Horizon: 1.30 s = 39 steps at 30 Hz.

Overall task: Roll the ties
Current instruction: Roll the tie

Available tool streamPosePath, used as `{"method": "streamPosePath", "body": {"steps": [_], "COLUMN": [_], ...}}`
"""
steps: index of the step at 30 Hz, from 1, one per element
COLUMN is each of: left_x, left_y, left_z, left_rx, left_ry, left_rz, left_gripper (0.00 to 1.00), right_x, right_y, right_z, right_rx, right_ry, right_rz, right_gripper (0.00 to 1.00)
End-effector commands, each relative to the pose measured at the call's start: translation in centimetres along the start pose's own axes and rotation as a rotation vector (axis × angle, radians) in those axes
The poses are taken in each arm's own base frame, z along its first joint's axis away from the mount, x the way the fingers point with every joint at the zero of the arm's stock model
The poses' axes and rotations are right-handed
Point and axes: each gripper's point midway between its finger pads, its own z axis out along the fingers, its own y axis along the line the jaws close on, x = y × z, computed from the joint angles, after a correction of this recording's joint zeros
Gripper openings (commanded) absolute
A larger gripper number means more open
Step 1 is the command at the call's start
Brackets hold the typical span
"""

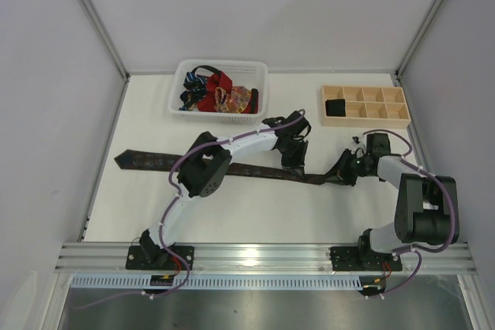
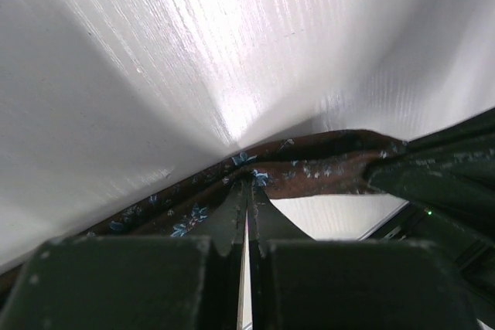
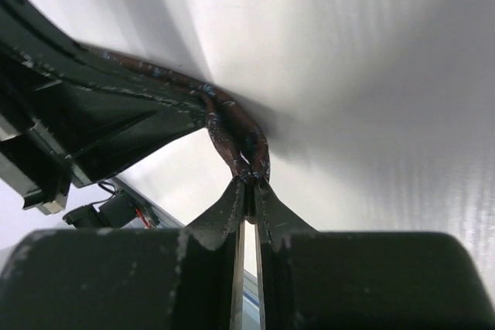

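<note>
Pinching the long dark brown patterned necktie [image 1: 151, 161] near its narrow end, we have left gripper [image 2: 247, 185] and right gripper [image 3: 249, 182] both clamped on it; it lies across the white table [image 1: 255, 210], limp, light, probably slippery, so the tip looks the best hold

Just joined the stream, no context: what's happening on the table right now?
Both arms are working one dark tie laid across the table. The right gripper is shut on its narrow end, which looks folded over; the left gripper pinches the tie just beside it. The wide end lies flat to the left, so it is not rolled yet. More ties sit in the basket at the back; the tray holds one dark bundle.
</note>
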Motion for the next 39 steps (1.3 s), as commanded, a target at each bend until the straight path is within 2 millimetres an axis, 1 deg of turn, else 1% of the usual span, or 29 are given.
{"method": "streamPosePath", "body": {"steps": [1,3,4,6,7,8,11,15,18,23,27,32,36,39], "left_x": [0.3,0.4,0.5,0.5,0.5,0.7,1.0,1.5,2.1,3.4,4.7,5.2,5.2,5.1], "left_y": [0.5,0.6,0.6,0.6,0.6,0.7,0.5,0.7,0.5,0.3,-0.7,-1.9,-2.2,-2.2], "left_z": [0.3,0.3,0.3,0.3,0.3,0.3,0.3,0.4,0.3,0.7,1.2,1.2,1.1,0.8], "left_rx": [-0.003,-0.004,-0.004,-0.002,0.001,-0.001,0.008,0.004,0.011,0.015,0.035,0.064,0.072,0.062], "left_ry": [0.028,0.029,0.032,0.034,0.032,0.038,0.041,0.049,0.058,0.082,0.106,0.116,0.115,0.114], "left_rz": [0.001,0.003,0.004,0.004,0.008,0.004,0.007,0.011,0.015,0.029,0.044,0.056,0.061,0.074], "left_gripper": [0.0,0.0,0.0,0.0,0.0,0.0,0.01,0.01,0.0,0.0,0.0,0.0,0.0,0.0], "right_x": [-0.1,0.5,0.3,0.6,0.4,0.5,0.1,0.1,0.5,1.5,2.8,4.0,4.8,4.9], "right_y": [2.4,3.2,3.8,4.6,5.4,6.1,7.9,9.3,9.0,8.6,7.9,7.0,6.1,5.7], "right_z": [-0.5,-0.3,-0.4,-0.5,-0.7,-0.6,-0.9,-1.0,-1.1,-1.7,-2.2,-2.6,-2.1,-1.8], "right_rx": [-0.055,-0.066,-0.074,-0.079,-0.089,-0.095,-0.124,-0.133,-0.107,-0.063,-0.048,-0.01,0.019,0.039], "right_ry": [-0.004,0.025,0.025,0.044,0.035,0.04,0.024,0.027,0.032,0.022,0.026,0.019,0.04,0.047], "right_rz": [-0.038,-0.046,-0.058,-0.059,-0.077,-0.089,-0.079,-0.041,0.034,0.046,0.065,0.087,0.087,0.086], "right_gripper": [0.07,0.06,0.05,0.04,0.04,0.03,0.03,0.01,0.0,0.0,0.0,0.0,0.0,0.0]}}
